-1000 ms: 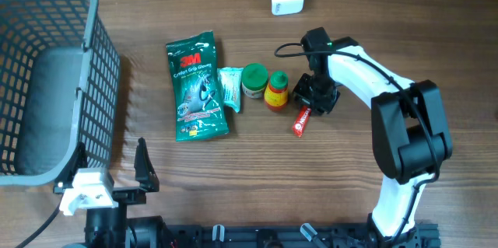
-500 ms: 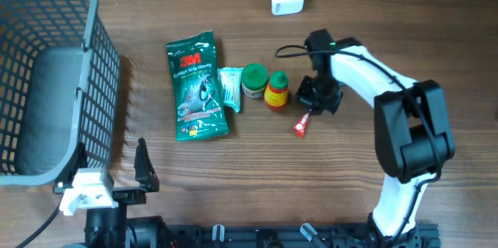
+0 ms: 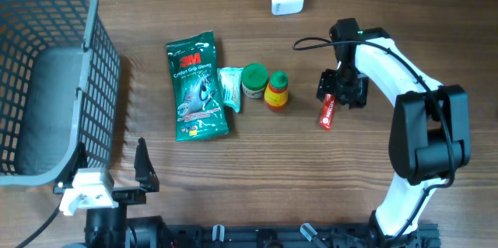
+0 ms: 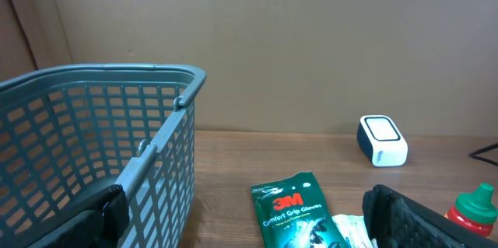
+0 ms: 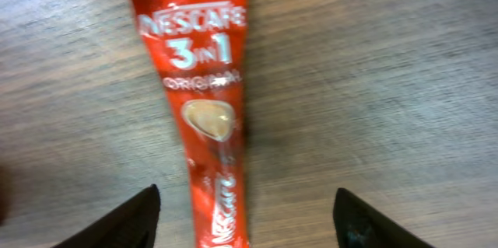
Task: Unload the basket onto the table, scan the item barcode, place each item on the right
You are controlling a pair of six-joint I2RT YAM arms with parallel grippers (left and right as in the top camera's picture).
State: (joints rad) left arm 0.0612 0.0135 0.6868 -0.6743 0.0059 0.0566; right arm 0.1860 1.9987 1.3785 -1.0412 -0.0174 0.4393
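From overhead, red Nescafe 3in1 sachet (image 3: pixel 327 113) lies on the table (image 3: pixel 233 178) right by the right gripper (image 3: pixel 336 92). The grey basket (image 3: pixel 101 54) far left shows just its floor, mesh walls and rim. Left wrist: left gripper (image 4: pixel 257 217) gapes wide, nothing in it. Right wrist: fingers (image 5: pixel 124 221) are spread, straddling the sachet without touching it.

right arm (image 3: pixel 393 65): smooth white rounded shells, black joint housings; bulkiest black housing at end farthest from basket (image 3: pixel 47 77). Small green light (image 3: pixel 358 24) on wrist. Thin black cable (image 3: pixel 307 43) looping off wrist, basket side. right gripper (image 3: pixel 333 99): black, blocky; fingertips (image 5: pixel 128 218) dark, matte, wedge-shaped. left arm (image 3: pixel 105 221): black, white bracket (image 3: pixel 82 190) by basket's near corner. left gripper (image 4: pixel 257 217): black fingers (image 4: pixel 424 217), pad surface finely textured.
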